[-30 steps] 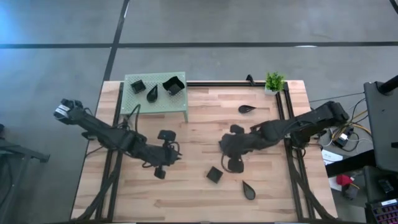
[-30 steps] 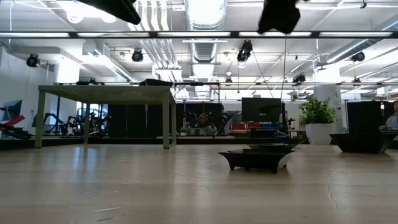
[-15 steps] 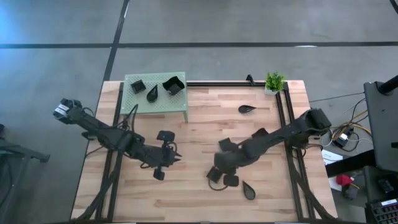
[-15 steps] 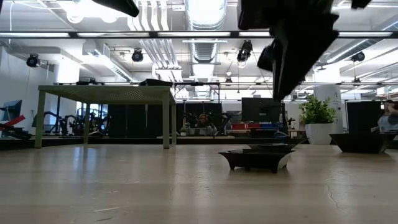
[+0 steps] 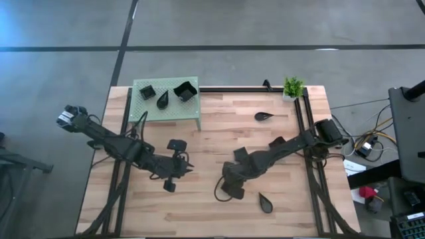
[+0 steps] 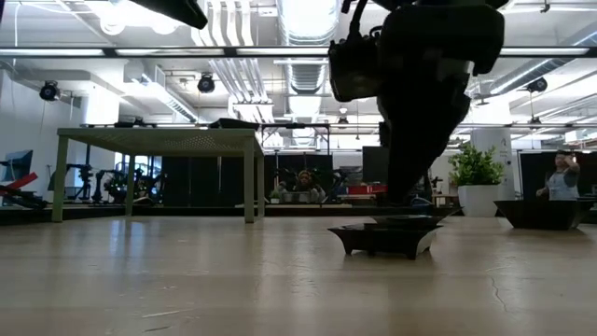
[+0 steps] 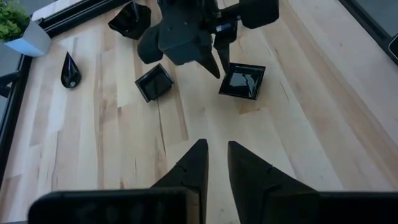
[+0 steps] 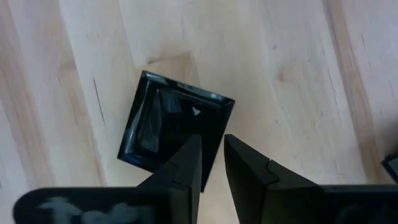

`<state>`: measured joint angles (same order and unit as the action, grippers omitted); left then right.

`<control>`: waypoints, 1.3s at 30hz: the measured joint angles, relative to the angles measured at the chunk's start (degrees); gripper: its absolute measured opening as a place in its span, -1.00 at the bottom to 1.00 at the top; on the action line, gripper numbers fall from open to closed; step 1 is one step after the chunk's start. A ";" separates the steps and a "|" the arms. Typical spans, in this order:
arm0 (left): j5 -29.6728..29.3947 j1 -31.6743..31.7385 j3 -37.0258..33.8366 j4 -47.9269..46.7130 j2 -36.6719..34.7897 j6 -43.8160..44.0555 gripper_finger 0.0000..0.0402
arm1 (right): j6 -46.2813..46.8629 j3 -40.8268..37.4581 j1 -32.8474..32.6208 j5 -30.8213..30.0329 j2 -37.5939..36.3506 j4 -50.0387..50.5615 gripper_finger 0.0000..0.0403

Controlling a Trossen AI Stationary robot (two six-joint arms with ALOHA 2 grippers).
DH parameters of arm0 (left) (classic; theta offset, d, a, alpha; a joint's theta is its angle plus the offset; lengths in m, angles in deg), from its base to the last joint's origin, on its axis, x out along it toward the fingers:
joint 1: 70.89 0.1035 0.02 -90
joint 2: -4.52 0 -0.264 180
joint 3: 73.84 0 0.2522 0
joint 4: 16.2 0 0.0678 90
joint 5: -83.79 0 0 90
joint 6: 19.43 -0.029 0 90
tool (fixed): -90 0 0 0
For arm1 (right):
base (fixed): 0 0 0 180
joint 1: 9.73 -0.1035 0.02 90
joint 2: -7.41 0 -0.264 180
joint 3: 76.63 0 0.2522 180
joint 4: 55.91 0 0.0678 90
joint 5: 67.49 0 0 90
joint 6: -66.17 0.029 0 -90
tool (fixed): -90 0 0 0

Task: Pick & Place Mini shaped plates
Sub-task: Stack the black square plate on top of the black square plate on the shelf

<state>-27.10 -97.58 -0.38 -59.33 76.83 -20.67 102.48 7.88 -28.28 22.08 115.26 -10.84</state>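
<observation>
A square black mini plate (image 8: 163, 127) lies flat on the wood near the table's near edge, and shows too in the left wrist view (image 7: 242, 82) and the low view (image 6: 382, 239). My right gripper (image 8: 212, 146) hovers right over it (image 5: 228, 190), open by a narrow gap, with one finger over the dish's inside and the other outside its rim. My left gripper (image 7: 216, 149) waits left of centre (image 5: 180, 171), open by a narrow gap, holding nothing. Three plates (image 5: 162, 100) sit on the green stand (image 5: 166, 111). My right gripper comes at the square plate from above, fingers pointing down, astride one side of its rim (image 8: 219, 134). The plate lies flat on the table. I cannot tell whether the fingers touch it.
Loose plates lie about: a leaf-shaped one (image 5: 265, 203) just right of the right gripper, another (image 5: 263, 117) toward the far right, a square one (image 5: 176, 144) by the right gripper, and one more (image 7: 155, 82) beside the right arm. A potted plant (image 5: 293, 87) stands at the far right corner.
My right gripper has moved from the table's middle toward the near edge and somewhat left, and has come down until it stands over the square plate. The plates have stayed where they were.
</observation>
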 joint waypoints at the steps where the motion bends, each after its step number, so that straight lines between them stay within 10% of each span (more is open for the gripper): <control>1: 0.00 0.00 0.00 0.00 0.00 0.00 -0.72 | 0.01 -0.06 0.03 0.00 0.00 -0.38 -0.69; 39: 0.00 -0.07 0.00 -0.05 -0.02 0.00 -0.72 | -4.00 2.83 0.07 -8.27 0.33 -2.79 -0.95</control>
<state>-27.10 -97.65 -0.38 -59.38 76.81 -20.67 98.48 10.71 -28.21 13.81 115.59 -13.63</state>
